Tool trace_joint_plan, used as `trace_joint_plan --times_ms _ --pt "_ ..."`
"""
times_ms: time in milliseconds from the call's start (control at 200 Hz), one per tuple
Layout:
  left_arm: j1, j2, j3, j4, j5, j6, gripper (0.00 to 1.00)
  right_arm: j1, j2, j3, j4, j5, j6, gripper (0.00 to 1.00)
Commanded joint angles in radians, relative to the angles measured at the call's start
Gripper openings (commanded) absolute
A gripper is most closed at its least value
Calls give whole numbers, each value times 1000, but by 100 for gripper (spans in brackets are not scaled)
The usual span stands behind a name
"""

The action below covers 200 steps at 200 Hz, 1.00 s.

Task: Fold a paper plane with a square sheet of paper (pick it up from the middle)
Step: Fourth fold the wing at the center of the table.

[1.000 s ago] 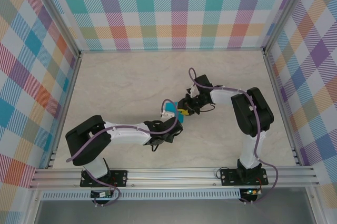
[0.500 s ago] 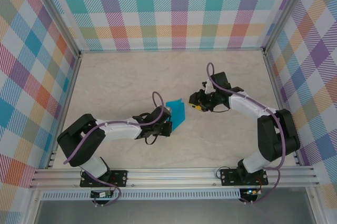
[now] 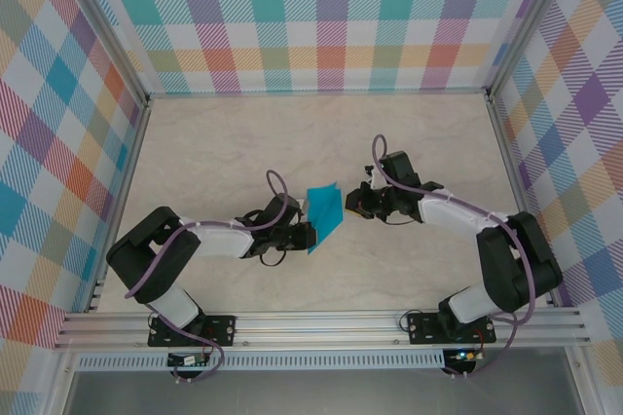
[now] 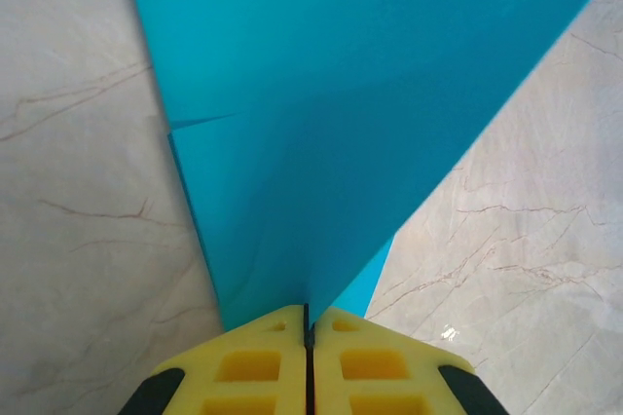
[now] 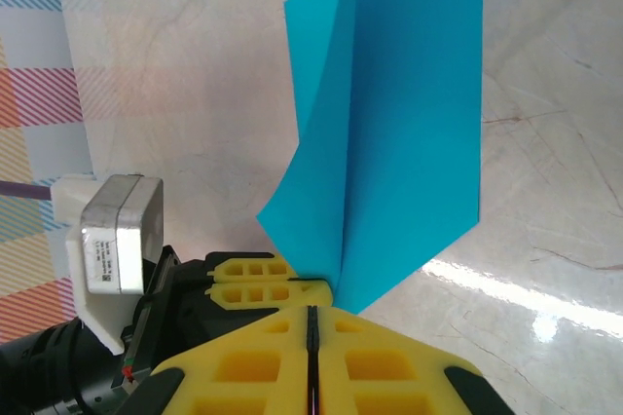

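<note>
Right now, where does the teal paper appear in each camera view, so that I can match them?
Top external: the teal paper sits near the picture's centre.
Left wrist: the teal paper covers the upper middle and narrows down into the left pincer.
Right wrist: the teal paper stands upright, upper right of centre.
Shared landmark: the left pincer, clamped on the paper's lower corner.

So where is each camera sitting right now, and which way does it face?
Top external: above and behind the arm bases, looking down on the marble-look table, both arms and the teal-blue folded paper sheet.
Left wrist: looks along the left gripper, shut on the paper, table beyond.
Right wrist: looks along the shut right gripper at the paper.
Shared: all three see the paper.
</note>
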Motion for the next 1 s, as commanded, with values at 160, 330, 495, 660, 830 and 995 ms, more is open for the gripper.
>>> trace_joint_plan --times_ms 160,330,495,660,830,995 --pt "18 -15 -50 50 -5 -50 7 5 61 91 -91 37 -89 11" --pt "22 2 -70 79 -7 -76 7 4 103 120 -78 20 -69 13" --pt "29 -7 -79 80 -6 -85 7 5 107 120 -51 12 -64 16" --pt "37 13 -68 94 11 -94 7 5 130 137 -52 -4 -53 15" --pt "41 53 -73 152 49 -123 7 5 151 148 -48 -32 -40 15" --pt "55 59 -86 189 89 -133 7 7 152 130 -19 -58 -25 14"
